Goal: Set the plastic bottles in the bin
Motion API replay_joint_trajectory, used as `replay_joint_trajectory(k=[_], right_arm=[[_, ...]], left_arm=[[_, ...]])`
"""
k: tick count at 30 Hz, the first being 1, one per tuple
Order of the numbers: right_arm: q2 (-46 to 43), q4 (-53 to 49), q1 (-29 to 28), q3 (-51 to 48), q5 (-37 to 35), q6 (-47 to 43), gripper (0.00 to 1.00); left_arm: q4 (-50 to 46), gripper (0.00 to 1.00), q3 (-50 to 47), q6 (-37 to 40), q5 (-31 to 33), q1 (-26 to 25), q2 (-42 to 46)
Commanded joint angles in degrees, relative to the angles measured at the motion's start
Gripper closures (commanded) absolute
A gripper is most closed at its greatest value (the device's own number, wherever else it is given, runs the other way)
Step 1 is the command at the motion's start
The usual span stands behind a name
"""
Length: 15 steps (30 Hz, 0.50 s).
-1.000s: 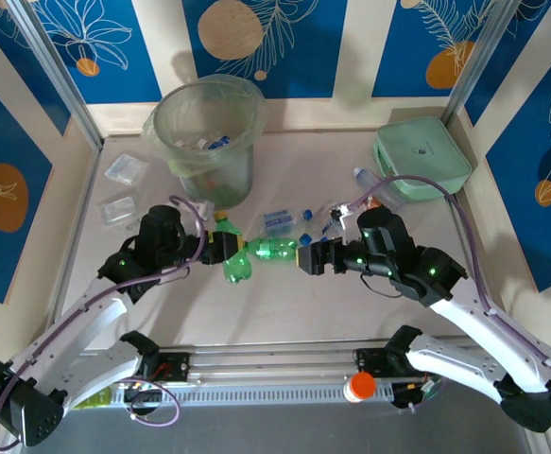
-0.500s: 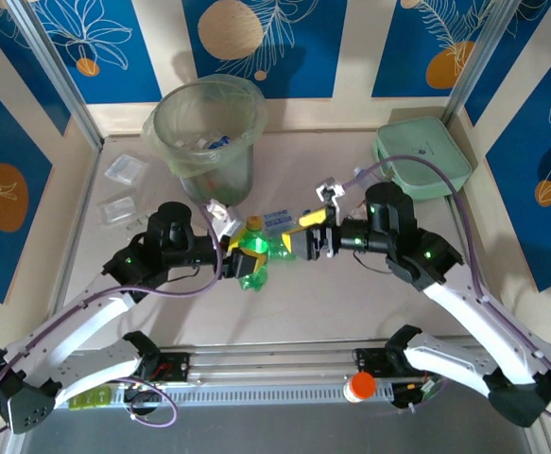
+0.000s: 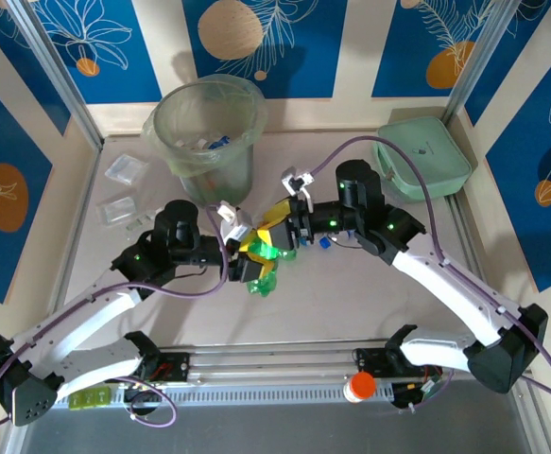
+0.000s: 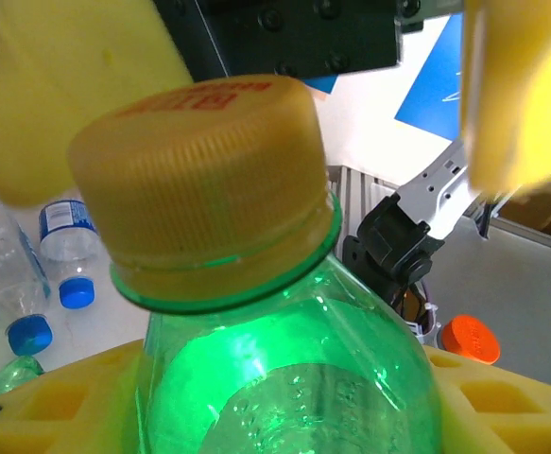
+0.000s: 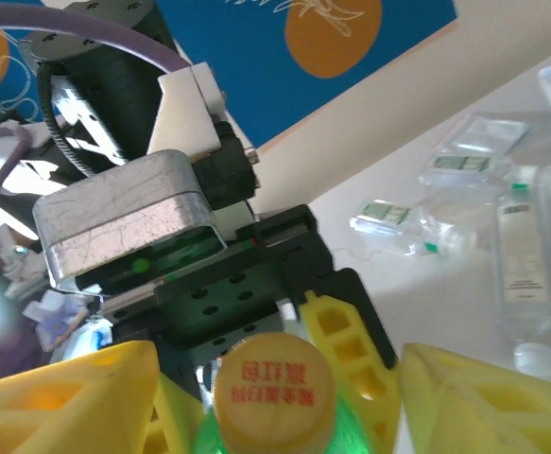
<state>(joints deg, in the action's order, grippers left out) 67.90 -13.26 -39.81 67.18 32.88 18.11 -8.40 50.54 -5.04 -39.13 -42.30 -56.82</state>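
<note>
Looking from above, you see the left gripper (image 3: 245, 260) clamped on a green plastic bottle (image 3: 262, 281) near the middle of the pale table (image 3: 351, 303); the round pale-green bin (image 3: 176, 142) stands at the far left corner. Left wrist view: yellow pads (image 4: 502, 392) squeeze the bottle. Right wrist view: the right gripper (image 5: 277, 350) holds its fingers (image 5: 483, 397) apart, either side of the yellow cap (image 5: 273, 383).

Probably a robot lab booth: blue printed panels (image 3: 67, 47), metal posts (image 3: 53, 71), a rail (image 3: 275, 359) along the table (image 3: 322, 303) edge.
</note>
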Motion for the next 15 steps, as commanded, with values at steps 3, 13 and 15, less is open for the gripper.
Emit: replay_joint_trajectory(k=[3, 13, 15], right_arm=[[1.8, -0.2, -1.6, 2.3, 2.4, -2.0, 0.46], [0.9, 1.4, -1.5, 1.5, 2.0, -0.4, 0.96], [0.3, 2.3, -1.3, 1.5, 1.3, 0.2, 1.00]], left_arm=[[2.7, 0.71, 1.7, 0.2, -2.7, -0.6, 0.0], [1.2, 0.42, 1.8, -0.4, 1.7, -0.6, 1.3], [0.8, 0.31, 1.9, -1.7, 6.1, -0.6, 2.4]])
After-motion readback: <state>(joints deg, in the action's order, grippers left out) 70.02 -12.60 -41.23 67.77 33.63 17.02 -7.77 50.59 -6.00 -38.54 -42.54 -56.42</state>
